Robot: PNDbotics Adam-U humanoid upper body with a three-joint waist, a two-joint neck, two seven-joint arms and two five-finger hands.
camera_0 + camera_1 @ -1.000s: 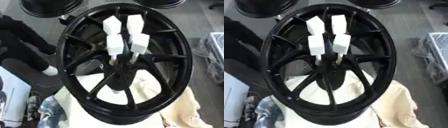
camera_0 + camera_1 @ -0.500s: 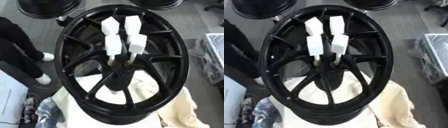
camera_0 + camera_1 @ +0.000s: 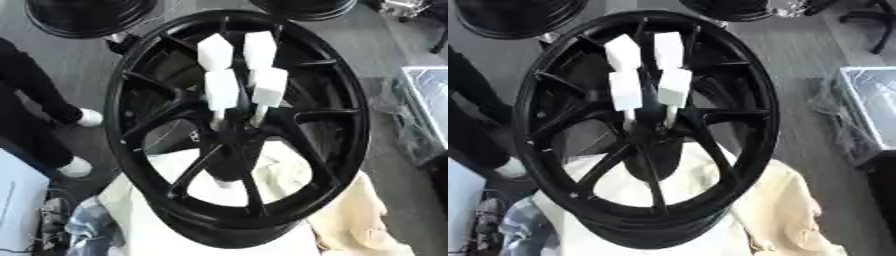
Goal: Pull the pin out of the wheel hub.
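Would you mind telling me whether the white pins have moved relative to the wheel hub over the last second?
No. The four white pins stand in the same cluster above the wheel hub as before; only the camera view has shifted slightly.

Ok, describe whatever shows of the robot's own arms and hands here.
Part of a silvery and black robot hand shows at the top right edge in both eye views. Also visible are the black wheel, four white blocks on thin stems at its hub, and cream cloth beneath.
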